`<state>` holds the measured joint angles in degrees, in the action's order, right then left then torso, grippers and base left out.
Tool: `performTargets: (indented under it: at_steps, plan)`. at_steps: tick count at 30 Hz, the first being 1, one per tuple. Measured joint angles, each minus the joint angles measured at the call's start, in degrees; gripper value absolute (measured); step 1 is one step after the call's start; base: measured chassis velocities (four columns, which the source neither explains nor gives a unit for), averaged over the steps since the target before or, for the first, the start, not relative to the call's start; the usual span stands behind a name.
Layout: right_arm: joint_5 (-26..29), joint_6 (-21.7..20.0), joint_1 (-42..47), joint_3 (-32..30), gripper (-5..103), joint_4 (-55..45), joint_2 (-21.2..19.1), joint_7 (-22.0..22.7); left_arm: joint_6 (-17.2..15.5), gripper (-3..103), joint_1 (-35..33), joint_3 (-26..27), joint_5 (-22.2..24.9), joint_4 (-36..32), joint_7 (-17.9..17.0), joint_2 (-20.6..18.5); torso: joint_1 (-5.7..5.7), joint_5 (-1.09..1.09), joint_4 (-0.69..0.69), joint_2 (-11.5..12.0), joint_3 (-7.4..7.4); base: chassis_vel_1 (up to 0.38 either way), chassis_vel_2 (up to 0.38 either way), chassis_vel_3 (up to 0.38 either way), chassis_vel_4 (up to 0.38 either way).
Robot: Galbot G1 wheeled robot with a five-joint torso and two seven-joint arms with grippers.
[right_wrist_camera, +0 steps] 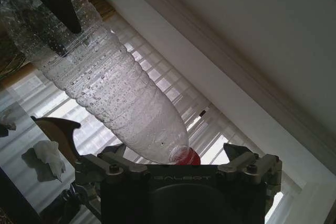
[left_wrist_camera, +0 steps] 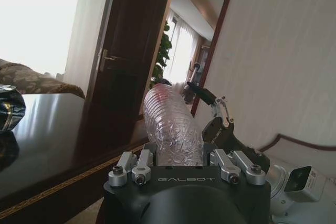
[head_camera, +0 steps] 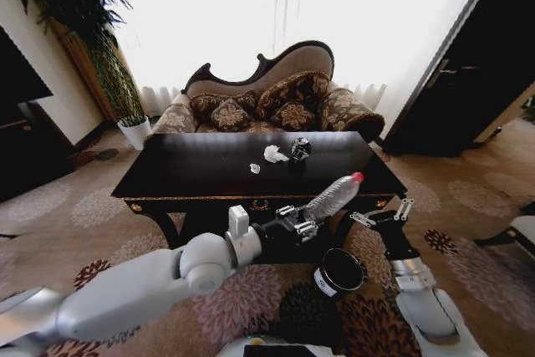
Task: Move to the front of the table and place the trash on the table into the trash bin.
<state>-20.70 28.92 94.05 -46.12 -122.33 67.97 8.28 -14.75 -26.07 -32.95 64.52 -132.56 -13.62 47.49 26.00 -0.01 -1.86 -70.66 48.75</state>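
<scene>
My left gripper [head_camera: 299,225] is shut on the base of a clear plastic bottle [head_camera: 333,196] with a red cap, held tilted over the front edge of the black table [head_camera: 192,180]. In the left wrist view the bottle [left_wrist_camera: 170,127] sticks out from the left gripper [left_wrist_camera: 181,165]. My right gripper [head_camera: 382,213] stands open just right of the bottle's cap [right_wrist_camera: 184,157], below it. On the table lie a white paper wad [head_camera: 274,154], a small white scrap [head_camera: 255,168] and a dark can [head_camera: 300,149]. The trash bin [head_camera: 338,272] stands on the carpet under both grippers.
A patterned sofa [head_camera: 267,102] stands behind the table. A white plant pot [head_camera: 134,131] is at the back left, and a dark door [head_camera: 468,64] at the right. Patterned carpet surrounds the bin.
</scene>
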Motion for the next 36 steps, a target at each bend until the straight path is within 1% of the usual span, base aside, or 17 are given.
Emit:
performTargets:
  at_steps: [5, 12, 18, 19, 21, 24, 25, 28, 29, 31, 32, 35, 36]
  plan:
    - [-0.5, 1.3, 0.8, 0.2, 100, -0.6, 0.6, -0.5, -0.5, 41, 0.9, -0.8, -0.2, -0.6, -0.1, 0.8, 0.0, 0.0, 0.0, 0.0, 0.0, 0.0, 0.0, 0.0, 0.0]
    - [-0.8, 1.3, 1.1, 0.5, 100, -2.1, 1.0, -0.7, -0.2, 41, -0.4, -1.9, -0.6, -0.8, -0.5, 1.5, 0.0, 0.0, 0.0, 0.0, 0.0, 0.0, 0.0, 0.0, 0.0]
    - [-1.2, 1.7, 1.3, 0.5, 101, -1.9, 1.5, -0.2, -0.3, 41, -0.5, -4.3, 0.4, -2.2, -2.2, 2.3, 0.0, 0.0, 0.0, 0.0, 0.0, 0.0, 0.0, 0.0, 0.0]
    - [-1.2, 1.9, 1.4, 0.5, 96, -1.7, 1.6, -0.2, -0.4, 41, -0.5, -4.8, 0.6, -2.5, -2.4, 2.1, 0.0, 0.0, 0.0, 0.0, 0.0, 0.0, 0.0, 0.0, 0.0]
    - [-1.3, 2.0, 1.4, 0.5, 96, -1.6, 1.7, -0.1, -0.4, 41, -0.5, -4.8, 0.6, -2.6, -2.4, 1.9, 0.0, 0.0, 0.0, 0.0, 0.0, 0.0, 0.0, 0.0, 0.0]
    - [-1.4, 2.4, 1.5, 0.6, 80, -1.5, 2.1, -0.1, -0.5, 41, -1.2, -3.9, 0.6, -2.8, -2.3, 1.1, 0.0, 0.0, 0.01, 0.0, 0.0, 0.0, 0.0, 0.0, 0.0]
    - [-1.4, 2.4, 1.5, 0.6, 80, -1.5, 2.1, -0.1, -0.5, 41, -1.2, -3.9, 0.6, -2.8, -2.3, 1.1, 0.0, 0.0, 0.01, 0.0, 0.0, 0.0, 0.0, 0.0, 0.0]
    - [-1.4, 2.4, 1.6, 0.9, 65, -1.5, 2.5, -0.2, -0.7, 41, -2.0, -2.6, 0.6, -2.9, -2.1, 0.8, 0.0, 0.0, 0.0, 0.0, 0.0, 0.0, 0.0, 0.0, 0.0]
    - [-1.4, 2.4, 1.6, 1.0, 65, -1.6, 2.6, -0.2, -0.8, 41, -2.3, -2.2, 0.6, -3.0, -2.1, 0.7, 0.0, 0.0, 0.0, 0.0, 0.0, 0.0, 0.0, 0.0, 0.0]
    - [-1.5, 2.4, 1.7, 1.1, 58, -1.6, 2.7, -0.2, -0.8, 41, -2.6, -1.6, 0.6, -3.0, -2.1, 0.7, 0.0, 0.0, 0.0, 0.0, 0.0, 0.0, 0.0, 0.0, 0.0]
    - [-1.5, 2.4, 1.7, 1.1, 58, -1.6, 2.7, -0.2, -0.8, 41, -2.6, -1.6, 0.6, -3.0, -2.1, 0.7, 0.0, 0.0, 0.0, 0.0, 0.0, 0.0, 0.0, 0.0, 0.0]
    - [-1.5, 2.7, 2.0, 1.1, 49, -1.6, 3.0, -0.2, -0.8, 41, -3.3, -0.5, 0.5, -3.0, -2.2, 0.6, 0.0, 0.0, 0.0, 0.0, 0.0, 0.0, 0.0, 0.0, 0.0]
    - [-1.5, 2.7, 2.0, 1.1, 49, -1.6, 3.0, -0.2, -0.8, 41, -3.3, -0.5, 0.5, -3.0, -2.2, 0.6, 0.0, 0.0, 0.0, 0.0, 0.0, 0.0, 0.0, 0.0, 0.0]
